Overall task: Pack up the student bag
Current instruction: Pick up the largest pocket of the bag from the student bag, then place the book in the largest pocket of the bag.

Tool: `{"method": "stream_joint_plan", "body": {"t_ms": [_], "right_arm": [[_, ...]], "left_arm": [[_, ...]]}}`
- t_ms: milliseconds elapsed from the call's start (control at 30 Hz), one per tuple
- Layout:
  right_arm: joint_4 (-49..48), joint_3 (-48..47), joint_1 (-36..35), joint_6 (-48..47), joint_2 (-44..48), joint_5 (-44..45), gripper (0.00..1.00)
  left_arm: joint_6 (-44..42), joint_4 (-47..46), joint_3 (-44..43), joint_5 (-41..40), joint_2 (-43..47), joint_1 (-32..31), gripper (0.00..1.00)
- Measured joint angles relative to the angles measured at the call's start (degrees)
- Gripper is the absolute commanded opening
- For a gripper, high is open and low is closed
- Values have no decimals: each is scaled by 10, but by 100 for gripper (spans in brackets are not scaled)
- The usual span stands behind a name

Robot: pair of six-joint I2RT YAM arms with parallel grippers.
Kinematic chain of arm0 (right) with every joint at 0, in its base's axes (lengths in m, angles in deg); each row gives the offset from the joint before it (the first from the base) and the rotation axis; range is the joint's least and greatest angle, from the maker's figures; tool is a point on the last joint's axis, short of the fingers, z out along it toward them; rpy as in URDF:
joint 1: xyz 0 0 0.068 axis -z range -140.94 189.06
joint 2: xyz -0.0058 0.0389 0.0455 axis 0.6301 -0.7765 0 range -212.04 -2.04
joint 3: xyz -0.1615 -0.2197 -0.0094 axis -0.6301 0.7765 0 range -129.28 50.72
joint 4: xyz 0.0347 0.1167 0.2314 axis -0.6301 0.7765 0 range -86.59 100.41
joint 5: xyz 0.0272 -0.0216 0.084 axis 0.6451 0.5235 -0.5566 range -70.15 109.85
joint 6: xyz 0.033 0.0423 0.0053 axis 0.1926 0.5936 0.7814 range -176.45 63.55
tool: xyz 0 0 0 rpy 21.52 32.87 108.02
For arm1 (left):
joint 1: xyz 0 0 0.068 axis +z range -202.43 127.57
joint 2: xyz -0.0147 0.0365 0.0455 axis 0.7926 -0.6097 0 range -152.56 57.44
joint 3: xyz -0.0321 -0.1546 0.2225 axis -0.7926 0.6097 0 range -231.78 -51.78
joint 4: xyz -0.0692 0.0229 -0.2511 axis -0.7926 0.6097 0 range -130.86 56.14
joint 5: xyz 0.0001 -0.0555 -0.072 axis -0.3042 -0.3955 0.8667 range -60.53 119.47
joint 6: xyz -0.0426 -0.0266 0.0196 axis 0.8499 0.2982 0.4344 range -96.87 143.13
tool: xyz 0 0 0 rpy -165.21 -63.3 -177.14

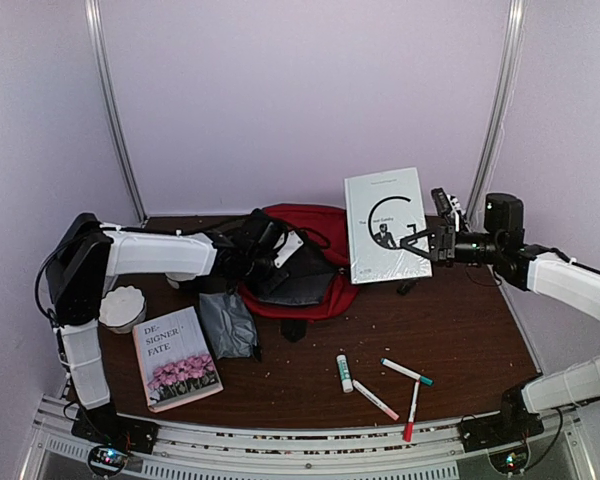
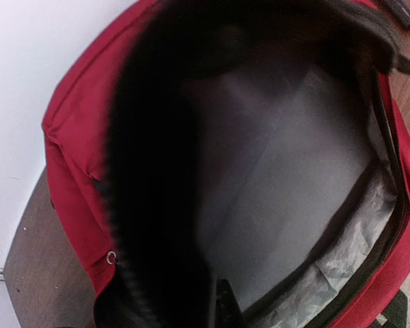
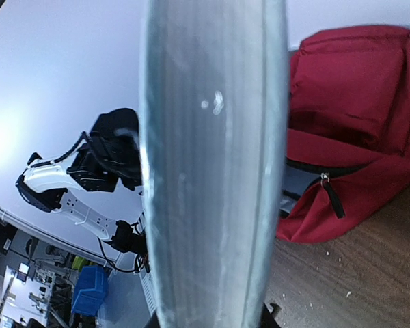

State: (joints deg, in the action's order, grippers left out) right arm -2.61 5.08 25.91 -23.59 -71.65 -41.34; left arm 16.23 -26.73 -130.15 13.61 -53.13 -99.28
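Student bag [image 1: 315, 222]: soft red woven fabric, slumped. It lies on the tabletop [image 1: 460, 330] right at the left hand's fingertips, mouth gaping toward that hand.
Bag trim: black zipper trim [image 2: 133, 205] rims the mouth; the grey lining [image 2: 294, 205] is smooth, crinkling near the lower lip.
Left hand [image 1: 275, 255]: pressed together at the bag's upper lip. Whether fabric is caught between the fingers cannot be told.
Right hand [image 1: 427, 240]: pinching the white book [image 1: 385, 225] by 1 edge, upright and clear of the tabletop, between this hand and the bag.
White book: rigid hardcover, flat rectangle, boards in shiny, wrinkled clear wrap, black arc print, pale page block.
Risk 1: the mouth may collapse. The fabric is limp, so if the left hand has no hold the lip sags across the book's path.
Risk 2: a book corner may snag on the zipper trim, as a broad stiff board is meeting a soft, uneven opening.
Risk 3: the book may swing in the pinch, since it is heavy-looking and gripped at 1 edge only.
Risk 4: the bag may skid on the polished wooden tabletop if the book pushes it.
Loose stock: below the right hand lie a glue stick [image 1: 344, 373] and 3 markers [image 1: 407, 371], slim cylinders liable to roll. Below the left hand lie a floral paperback [image 1: 175, 358] and a grey pouch [image 1: 225, 325].
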Motion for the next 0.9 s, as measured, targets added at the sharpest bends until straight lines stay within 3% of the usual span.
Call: {"method": "stream_joint_plan", "body": {"t_ms": [400,667,900], "right_arm": [[276,-39,-65,12,11,-7,0],[283,-13,-139,46,64,-26,0],[241,-20,-182,84,-28,-24,0]], "left_arm": [[-7,-35,-73,-5,40,-1,0],[-6,-7,-204,9,3,-6,0],[1,31,-249,21,-14,-16,0]]}}
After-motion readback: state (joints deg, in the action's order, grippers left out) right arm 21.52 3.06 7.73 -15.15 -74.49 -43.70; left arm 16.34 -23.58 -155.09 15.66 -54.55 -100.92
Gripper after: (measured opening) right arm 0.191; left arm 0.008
